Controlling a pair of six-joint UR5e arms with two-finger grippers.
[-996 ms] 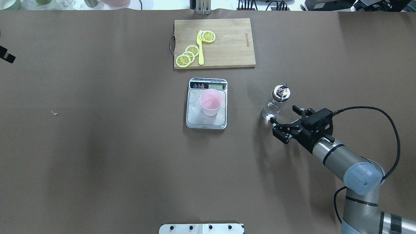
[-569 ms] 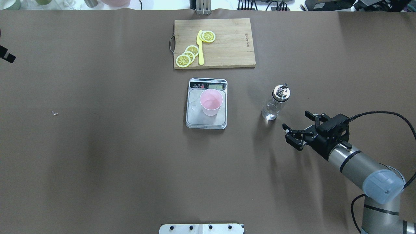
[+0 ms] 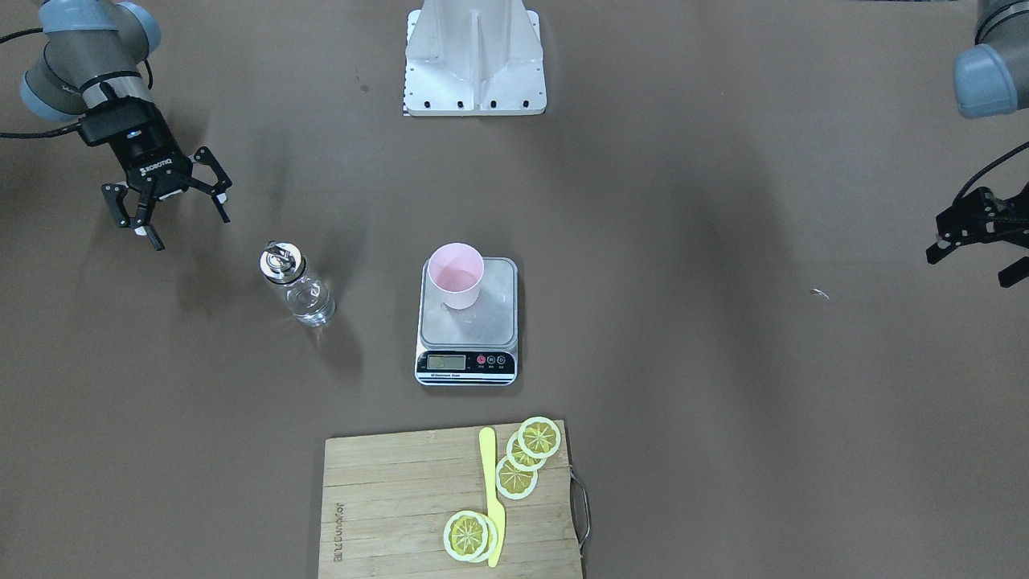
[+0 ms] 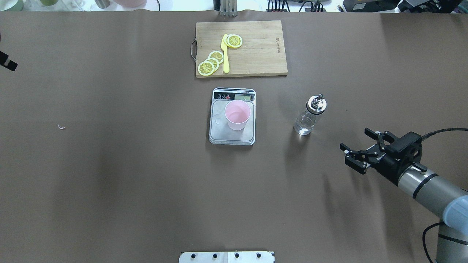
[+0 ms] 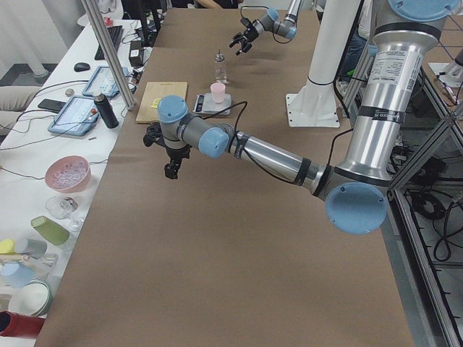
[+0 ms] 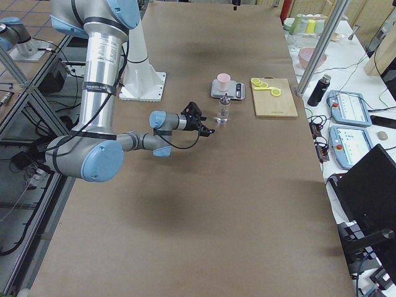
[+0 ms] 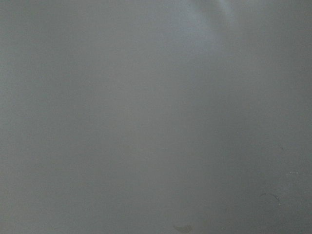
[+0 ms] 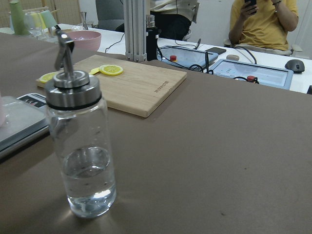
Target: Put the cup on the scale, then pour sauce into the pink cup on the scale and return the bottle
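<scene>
The pale pink cup (image 4: 237,115) stands upright on the silver scale (image 4: 219,136) at the table's middle; they also show in the front view as cup (image 3: 456,276) and scale (image 3: 500,299). The clear glass bottle (image 4: 309,117) with its metal pourer stands upright on the table to the scale's right, free of any grip. A little clear sauce (image 8: 90,181) sits in its bottom. My right gripper (image 4: 354,138) is open and empty, well apart from the bottle, to its right and nearer the robot. My left gripper (image 3: 969,269) is open and empty at the far left.
A wooden cutting board (image 4: 256,54) with lemon slices (image 4: 211,62) and a yellow knife (image 4: 225,54) lies beyond the scale. A small white scrap (image 4: 61,127) lies on the brown table cover at the left. The robot's base plate (image 4: 226,257) is at the near edge.
My right gripper has drawn back from the bottle, moving right and toward the robot, still open. The bottle, cup and scale have not moved.
</scene>
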